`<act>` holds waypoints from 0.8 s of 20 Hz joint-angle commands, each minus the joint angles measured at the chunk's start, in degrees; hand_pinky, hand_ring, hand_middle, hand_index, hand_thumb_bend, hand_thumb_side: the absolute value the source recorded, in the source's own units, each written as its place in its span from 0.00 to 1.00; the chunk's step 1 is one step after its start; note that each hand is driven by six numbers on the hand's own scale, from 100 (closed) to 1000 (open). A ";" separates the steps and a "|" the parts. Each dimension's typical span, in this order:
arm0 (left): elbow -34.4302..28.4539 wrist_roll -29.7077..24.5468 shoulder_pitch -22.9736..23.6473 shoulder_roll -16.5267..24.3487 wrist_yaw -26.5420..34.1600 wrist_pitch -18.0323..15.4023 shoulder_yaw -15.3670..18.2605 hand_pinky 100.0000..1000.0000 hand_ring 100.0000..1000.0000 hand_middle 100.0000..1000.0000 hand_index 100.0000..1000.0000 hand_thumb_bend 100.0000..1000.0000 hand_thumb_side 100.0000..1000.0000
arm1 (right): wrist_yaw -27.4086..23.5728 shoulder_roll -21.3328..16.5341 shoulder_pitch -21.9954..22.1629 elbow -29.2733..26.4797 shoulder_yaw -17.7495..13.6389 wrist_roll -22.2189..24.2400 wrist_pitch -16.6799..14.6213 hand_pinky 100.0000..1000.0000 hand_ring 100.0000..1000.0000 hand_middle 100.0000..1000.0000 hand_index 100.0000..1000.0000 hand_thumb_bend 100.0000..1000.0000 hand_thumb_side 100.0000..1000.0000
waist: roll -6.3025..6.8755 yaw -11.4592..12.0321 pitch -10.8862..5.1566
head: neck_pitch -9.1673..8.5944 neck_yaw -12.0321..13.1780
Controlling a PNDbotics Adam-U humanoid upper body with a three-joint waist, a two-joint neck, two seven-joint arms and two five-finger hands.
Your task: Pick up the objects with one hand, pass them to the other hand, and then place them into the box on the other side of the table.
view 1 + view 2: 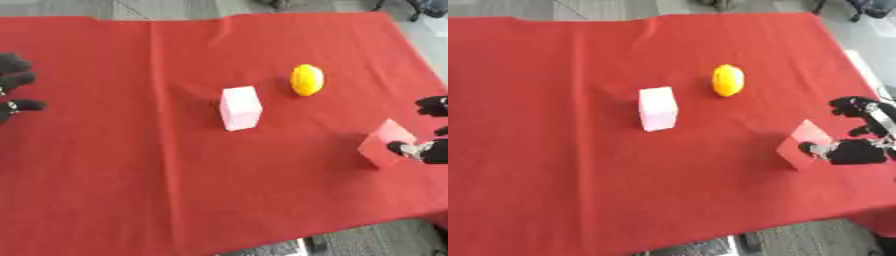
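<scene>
Two loose things, white block (240,107), yellow object (307,79), beyond right hand (857,150)

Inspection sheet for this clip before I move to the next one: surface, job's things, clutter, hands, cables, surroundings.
Surface: red cloth over the table, creased near the far edge.
Job's things: pale pink block upright mid-table; yellow rounded object beyond it to the right; red block tilted at the right edge. No box in view.
Clutter: nothing seen.
Hands: right hand touching the red block; left hand at the left edge, touching nothing.
Cables: nothing seen.
Surroundings: grey floor around the table.
</scene>
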 commanded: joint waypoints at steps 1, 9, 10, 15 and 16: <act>-1.05 -0.15 -0.49 0.98 -0.48 0.02 -0.01 0.63 0.83 0.74 0.80 0.00 0.78 | 0.12 -2.13 -0.58 -0.52 0.25 -0.56 0.70 0.72 0.91 0.75 0.83 0.47 0.10 | 0.04 0.15 -0.68 | -0.12 -0.38; -1.05 -0.25 -0.60 0.85 -0.54 0.06 -0.12 0.63 0.83 0.74 0.80 0.00 0.78 | -0.32 -1.41 0.51 -0.52 2.16 -1.05 2.54 0.74 0.91 0.76 0.84 0.49 0.12 | 0.00 0.91 -0.41 | -0.34 -0.81; -1.05 -0.26 -0.62 0.84 -0.56 0.07 -0.14 0.63 0.83 0.74 0.80 0.00 0.78 | -0.38 -1.28 0.64 -0.52 2.23 -1.17 2.62 0.74 0.91 0.76 0.84 0.49 0.12 | 0.01 0.98 -0.36 | -0.36 -0.83; -1.05 -0.39 -0.73 0.67 -0.64 0.11 -0.31 0.63 0.83 0.74 0.80 0.00 0.78 | -0.54 -0.99 0.78 -0.52 2.39 -2.02 3.36 0.75 0.91 0.76 0.84 0.50 0.12 | 0.12 1.26 -0.11 | -0.41 -1.17; -1.05 -0.42 -0.73 0.65 -0.68 0.14 -0.35 0.63 0.83 0.74 0.80 0.00 0.79 | -0.50 -0.95 0.78 -0.52 2.41 -2.18 3.57 0.75 0.92 0.76 0.84 0.50 0.12 | 0.14 1.31 -0.05 | -0.43 -1.25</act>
